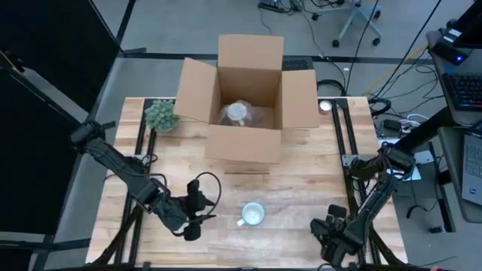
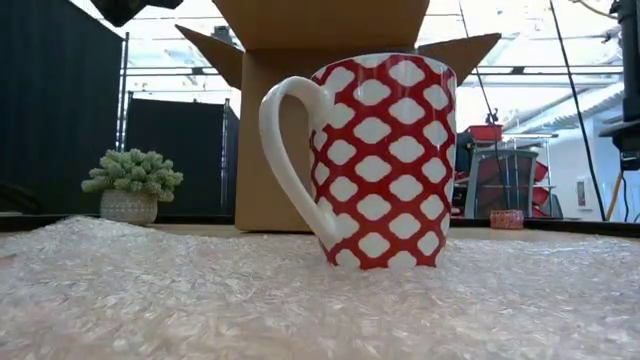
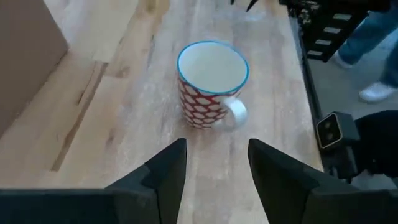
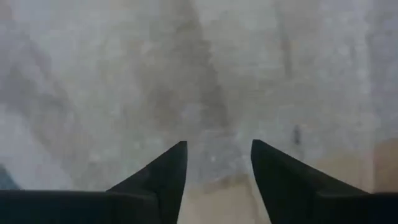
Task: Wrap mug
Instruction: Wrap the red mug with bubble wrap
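1. The mug [image 1: 253, 214], red with a white lattice pattern, a white handle and a white inside, stands upright and empty near the front edge of the bench [image 1: 301, 173], roughly midway between the two arms.
2. In the low view the mug [image 2: 375, 160] stands on a sheet of bubble wrap [image 2: 200, 300] that covers the foreground, with its handle turned toward the picture's left.
3. The left hand [image 1: 194, 218] hovers just beside the mug on its handle side, without touching it; in the left wrist view its two dark fingers [image 3: 163, 180] stand apart with bare wood between them, and the mug [image 3: 211, 84] sits a little way ahead of them.
4. The right hand [image 1: 331, 229] is low at the front right of the bench, well apart from the mug; its fingers [image 4: 163, 177] are spread, holding nothing, over a pale translucent surface that looks like the bubble wrap [image 4: 124, 81].
5. A cardboard box [image 1: 245, 98] stands at the back of the bench with its flaps open, and something pale and wrapped lies inside it; what it is cannot be told.
6. A small potted succulent [image 1: 161, 116] stands just beside the box's left flap.
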Available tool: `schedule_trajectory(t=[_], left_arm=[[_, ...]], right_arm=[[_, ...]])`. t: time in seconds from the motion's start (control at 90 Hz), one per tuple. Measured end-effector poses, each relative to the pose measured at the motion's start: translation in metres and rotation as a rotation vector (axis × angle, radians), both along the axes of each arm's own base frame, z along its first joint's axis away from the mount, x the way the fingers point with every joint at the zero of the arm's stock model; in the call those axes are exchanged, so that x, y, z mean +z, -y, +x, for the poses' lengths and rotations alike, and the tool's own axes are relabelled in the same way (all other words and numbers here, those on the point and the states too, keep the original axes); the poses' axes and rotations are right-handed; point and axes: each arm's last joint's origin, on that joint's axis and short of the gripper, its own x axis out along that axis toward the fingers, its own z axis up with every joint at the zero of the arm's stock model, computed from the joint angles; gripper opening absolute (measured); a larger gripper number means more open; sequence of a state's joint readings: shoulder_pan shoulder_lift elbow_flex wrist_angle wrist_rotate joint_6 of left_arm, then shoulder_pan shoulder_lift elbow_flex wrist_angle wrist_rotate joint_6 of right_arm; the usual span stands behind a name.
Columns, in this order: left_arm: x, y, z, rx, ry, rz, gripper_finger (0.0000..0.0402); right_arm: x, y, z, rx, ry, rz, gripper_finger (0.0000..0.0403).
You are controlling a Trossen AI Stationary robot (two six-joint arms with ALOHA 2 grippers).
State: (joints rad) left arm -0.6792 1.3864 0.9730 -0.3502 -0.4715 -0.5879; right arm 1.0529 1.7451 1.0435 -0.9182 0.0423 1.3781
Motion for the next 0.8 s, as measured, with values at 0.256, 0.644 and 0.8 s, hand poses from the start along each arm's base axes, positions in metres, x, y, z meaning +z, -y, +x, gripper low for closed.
schedule_trajectory(t=[0.256,0.644,0.8], left_arm=[[0.0,0.001,0.0,-0.018,0.003,0.019,0.0161],[-0.002,-0.006,0.005,0.01,0.019,0.104,0.0161],[-0.002,-0.009,0.008,0.033,0.021,0.091,0.0161]], right_arm=[[-0.022,-0.002,-0.009,0.006,0.087,0.02,0.0119],[-0.023,-0.003,-0.003,0.095,0.124,0.015,0.0006],[-0.007,0.005,0.005,0.137,0.227,-0.15,0.0001]])
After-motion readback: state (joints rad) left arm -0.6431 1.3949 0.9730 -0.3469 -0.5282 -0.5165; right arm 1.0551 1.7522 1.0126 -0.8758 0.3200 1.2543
